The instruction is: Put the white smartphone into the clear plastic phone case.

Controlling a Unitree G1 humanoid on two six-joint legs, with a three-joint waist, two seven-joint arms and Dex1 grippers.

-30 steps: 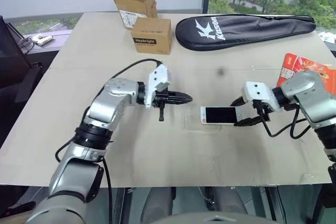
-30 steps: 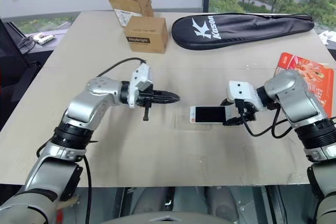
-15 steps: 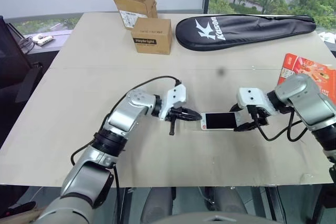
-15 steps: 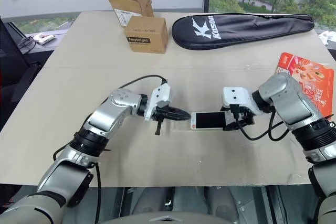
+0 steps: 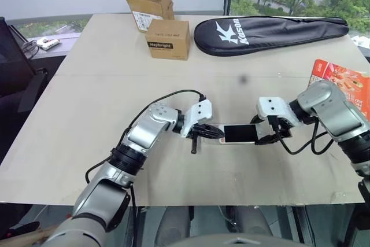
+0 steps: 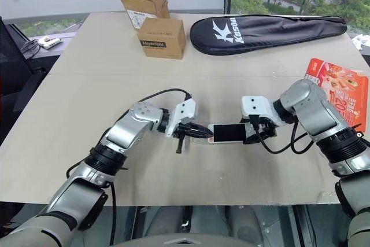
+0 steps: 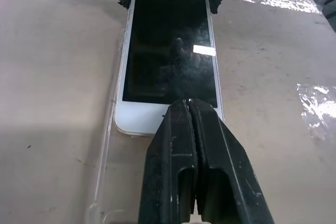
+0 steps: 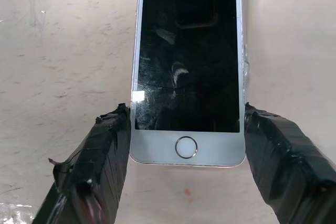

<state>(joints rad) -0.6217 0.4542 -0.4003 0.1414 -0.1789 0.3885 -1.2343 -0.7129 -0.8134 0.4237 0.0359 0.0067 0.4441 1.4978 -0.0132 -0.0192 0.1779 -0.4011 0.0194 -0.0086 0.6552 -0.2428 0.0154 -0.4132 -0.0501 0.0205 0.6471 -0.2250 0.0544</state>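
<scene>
the closed cardboard box (image 5: 167, 39) carries a dark label reading "heybright". the black racket bag (image 5: 269, 27) shows a large white "k" and the word "kason". print on the red flyer (image 6: 337, 92) is too small to read.

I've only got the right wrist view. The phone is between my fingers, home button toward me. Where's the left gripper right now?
Observer: The left gripper is shut, its tip over the end of the white smartphone away from the home button.
Operator: And the case, where is it?
Observer: The clear plastic phone case lies beneath the phone and sticks out past that far end, under the left gripper, so the phone looks offset toward your side.
Operator: Is anything crowding us?
Observer: Nothing is close. A red flyer lies beyond the right arm, and a black racket bag sits farther back.
</scene>
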